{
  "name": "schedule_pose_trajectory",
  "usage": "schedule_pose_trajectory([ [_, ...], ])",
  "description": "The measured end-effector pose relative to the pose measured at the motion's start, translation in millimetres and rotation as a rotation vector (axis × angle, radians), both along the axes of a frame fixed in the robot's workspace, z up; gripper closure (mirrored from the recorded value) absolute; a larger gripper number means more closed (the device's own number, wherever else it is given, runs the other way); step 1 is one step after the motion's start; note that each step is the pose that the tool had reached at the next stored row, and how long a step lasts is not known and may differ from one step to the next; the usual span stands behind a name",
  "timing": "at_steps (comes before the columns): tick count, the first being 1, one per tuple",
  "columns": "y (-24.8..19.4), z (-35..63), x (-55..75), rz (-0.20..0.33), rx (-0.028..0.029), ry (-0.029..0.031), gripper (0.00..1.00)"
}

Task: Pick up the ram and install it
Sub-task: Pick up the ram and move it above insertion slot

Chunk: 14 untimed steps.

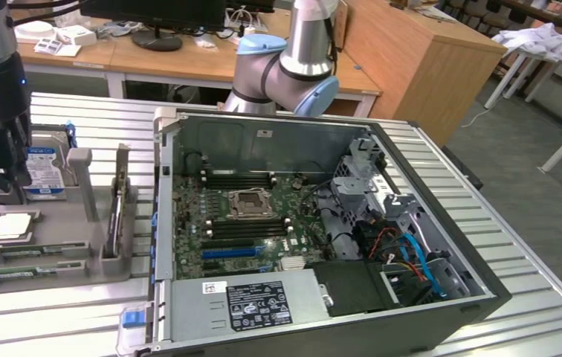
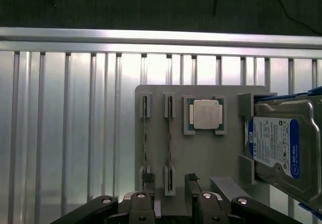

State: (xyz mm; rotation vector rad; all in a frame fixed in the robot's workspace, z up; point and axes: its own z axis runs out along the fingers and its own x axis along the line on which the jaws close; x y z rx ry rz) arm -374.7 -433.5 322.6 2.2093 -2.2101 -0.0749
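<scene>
Hanging over the grey tray (image 2: 201, 158), the fingers (image 2: 190, 181) are partly open, empty, the ram (image 2: 169, 133) lined up between them.

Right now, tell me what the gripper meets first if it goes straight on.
Probably the ram in the grey holder, lined up between the gripper's open fingers; depth is unclear.

You see a grey holder tray (image 2: 201, 151) directly below the gripper (image 2: 168, 177), resting on the slatted metal table (image 2: 75, 133). The silver processor chip (image 2: 206, 114) lies just ahead of the gripper and the blue-labelled hard drive (image 2: 279, 148) stands off to one side. The open computer case (image 1: 251, 141) sits well apart from it.
</scene>
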Motion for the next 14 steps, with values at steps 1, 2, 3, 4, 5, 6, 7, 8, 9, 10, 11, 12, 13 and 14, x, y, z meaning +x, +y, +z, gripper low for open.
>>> schedule_pose_trajectory([
  [1,0.0,-0.7,0.0,0.000,-0.0001,0.0001,0.63],
  [2,0.0,-1.5,0.0,0.000,0.0000,0.0001,0.63],
  [3,0.0,-2.2,0.0,0.000,0.0000,0.0000,0.63],
  [4,0.0,-2.9,0.0,0.000,-0.0001,0.0001,0.63],
  [5,0.0,-3.7,0.0,0.000,0.0000,0.0001,0.63],
  [6,0.0,-4.5,0.0,0.000,0.0000,0.0000,0.63],
  [7,0.0,-5.3,0.0,0.000,0.0000,0.0000,0.63],
  [8,0.0,-6.2,0.0,0.000,0.0000,0.0001,0.63],
  [9,0.0,-7.0,0.0,0.000,-0.0001,0.0001,0.63],
  [10,0.0,-7.9,0.0,0.000,-0.0001,0.0000,0.63],
  [11,0.0,-8.8,0.0,0.000,0.0000,0.0001,0.63],
  [12,0.0,-9.6,0.0,0.000,0.0000,0.0000,0.63],
  [13,0.0,-10.4,0.0,0.000,0.0000,0.0000,0.63],
  [14,0.0,-11.2,0.0,0.000,-0.0001,0.0000,0.63],
])
